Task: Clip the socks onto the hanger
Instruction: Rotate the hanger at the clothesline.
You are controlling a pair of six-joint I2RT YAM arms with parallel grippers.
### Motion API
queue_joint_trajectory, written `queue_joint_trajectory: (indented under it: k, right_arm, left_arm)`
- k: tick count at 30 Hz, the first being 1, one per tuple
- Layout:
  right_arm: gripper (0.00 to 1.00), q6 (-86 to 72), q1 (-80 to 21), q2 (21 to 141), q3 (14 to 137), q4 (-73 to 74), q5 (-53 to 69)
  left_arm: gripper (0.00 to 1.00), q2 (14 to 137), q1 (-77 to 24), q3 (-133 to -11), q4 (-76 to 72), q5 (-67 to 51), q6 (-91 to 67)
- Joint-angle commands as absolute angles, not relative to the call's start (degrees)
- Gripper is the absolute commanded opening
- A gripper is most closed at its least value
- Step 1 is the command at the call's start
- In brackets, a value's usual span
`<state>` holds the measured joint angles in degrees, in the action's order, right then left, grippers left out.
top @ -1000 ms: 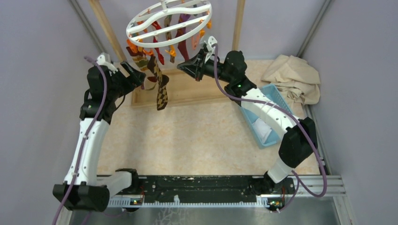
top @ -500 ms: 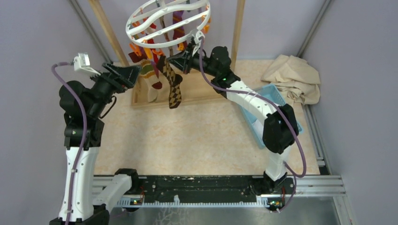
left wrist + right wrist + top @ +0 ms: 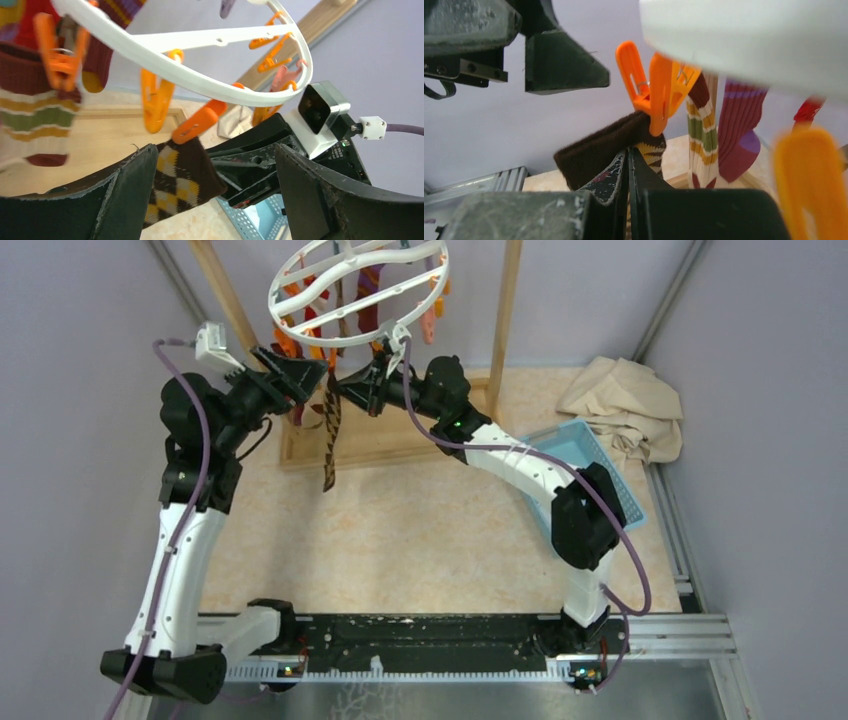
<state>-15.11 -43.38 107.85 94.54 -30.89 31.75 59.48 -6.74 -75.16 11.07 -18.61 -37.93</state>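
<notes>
The right tool (image 3: pixel 628 165) is pinching the dark cuff of the brown-diamond sock (image 3: pixel 182 175), its 2 fingers pressed together, and is holding it up under the hanger (image 3: pixel 125 42), where an orange peg (image 3: pixel 659 97) is sitting at the cuff's top edge. The left tool (image 3: pixel 215 150) is hovering wide open, its 2 fingers flanking the sock. The sock is dangling above the tabletop (image 3: pixel 420 530), beside other socks (image 3: pixel 35 115) hanging from the ring's pegs.

Beneath the white hanger (image 3: pixel 330 337) at the far centre, the left gripper (image 3: pixel 305 377) and right gripper (image 3: pixel 352 390) flank a dangling brown check sock (image 3: pixel 329 445). A blue basket (image 3: pixel 592 453) lies right.
</notes>
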Motion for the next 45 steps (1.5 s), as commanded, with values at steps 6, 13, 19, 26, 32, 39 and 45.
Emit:
queue_joint_trajectory:
  k: [6,13,19,26,32,39,45]
  right_arm:
    - [0.0,-12.75,-45.2,98.3,87.16,-35.07,30.02]
    - [0.0,-11.53,-45.17,95.37,83.57,-34.7,29.5]
    - [0.0,-9.29,-45.15,93.15,81.99,-33.1,28.25]
    - [0.0,-8.67,-44.75,93.75,82.22,-32.39,27.99]
    - [0.0,-9.87,-43.67,92.66,80.63,-33.79,29.0]
    - [0.0,-10.9,-38.62,78.61,69.36,-34.06,26.5]
    - [0.0,-10.71,-32.15,64.67,63.59,-27.02,21.67]
  left_arm:
    - [0.92,68.43,-24.72,-83.16,6.89,-7.21,-34.76]
    - [0.93,70.92,-28.74,-86.16,7.46,-0.67,-31.42]
    - [0.93,73.23,-28.78,-88.68,8.47,1.56,-31.38]
    - [0.93,68.01,-28.96,-93.29,13.87,3.49,-31.15]
    - [0.94,60.48,-29.0,-88.94,16.42,13.12,-28.87]
    - [0.92,65.7,-30.18,-90.79,8.0,-5.67,-35.64]
    - [0.92,79.25,-41.42,-97.87,2.46,-3.25,-30.94]
